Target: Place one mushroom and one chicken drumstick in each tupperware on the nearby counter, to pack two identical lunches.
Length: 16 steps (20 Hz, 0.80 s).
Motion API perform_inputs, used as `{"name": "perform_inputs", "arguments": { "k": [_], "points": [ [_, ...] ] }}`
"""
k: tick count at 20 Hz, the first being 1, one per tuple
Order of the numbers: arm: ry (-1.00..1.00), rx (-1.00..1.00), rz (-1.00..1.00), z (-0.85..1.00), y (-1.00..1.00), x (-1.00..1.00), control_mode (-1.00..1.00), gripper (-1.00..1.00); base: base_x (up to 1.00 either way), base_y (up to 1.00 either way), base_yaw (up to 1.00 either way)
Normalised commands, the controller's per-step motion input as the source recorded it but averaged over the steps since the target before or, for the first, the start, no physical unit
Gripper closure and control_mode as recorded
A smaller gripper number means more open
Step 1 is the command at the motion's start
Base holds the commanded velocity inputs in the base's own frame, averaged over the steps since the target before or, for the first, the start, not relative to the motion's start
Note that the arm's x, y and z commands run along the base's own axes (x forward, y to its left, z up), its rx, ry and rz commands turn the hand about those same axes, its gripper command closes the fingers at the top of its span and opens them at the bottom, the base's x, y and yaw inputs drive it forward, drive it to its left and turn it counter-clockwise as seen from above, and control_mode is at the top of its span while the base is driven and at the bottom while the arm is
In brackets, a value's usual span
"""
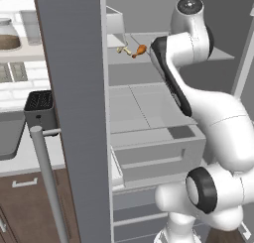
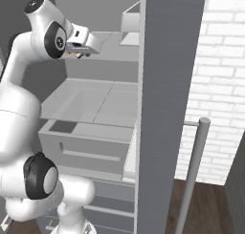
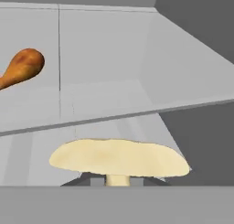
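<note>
My gripper (image 3: 118,181) is shut on a beige mushroom (image 3: 118,158). Its wide cap lies across the bottom of the hand view and the pale stem runs down between the fingertips. In the right base view the gripper (image 2: 78,49) reaches over an upper grey shelf (image 2: 107,49) inside an open fridge. One orange-brown chicken drumstick (image 3: 22,67) lies on that shelf, ahead and to the left of the held mushroom. The left base view shows the drumstick (image 1: 141,50) with a small pale piece (image 1: 121,50) beside it. A grey rounded shape (image 1: 10,133) sits on the counter (image 1: 34,160); I cannot tell if it is a tupperware.
The open fridge door (image 1: 74,113) stands as a tall grey slab between arm and counter, with its bar handle (image 1: 47,182) in front. A black slotted toaster (image 1: 39,105) sits on the counter. A white box (image 1: 115,24) is on the door's inner side. Lower shelves and a drawer (image 1: 158,152) lie below.
</note>
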Motion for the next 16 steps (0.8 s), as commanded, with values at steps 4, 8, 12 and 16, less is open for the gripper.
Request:
{"name": "perform_inputs", "arguments": {
  "k": [4, 8, 12, 16],
  "points": [
    [0.0, -0.01, 0.04, -0.46, 0.04, -1.0, -1.0, 1.0, 0.0, 0.0, 0.0],
    [0.01, 0.0, 0.08, -0.71, 0.0, -1.0, -1.0, 1.0, 0.0, 0.0, 0.0],
    [0.03, 0.0, 0.11, -0.68, 0.02, -0.96, -1.0, 1.0, 0.0, 0.0, 0.0],
    [0.0, 0.0, 0.12, -0.48, 0.0, -0.78, -1.0, 1.0, 0.0, 0.0, 0.0]
  ]
}}
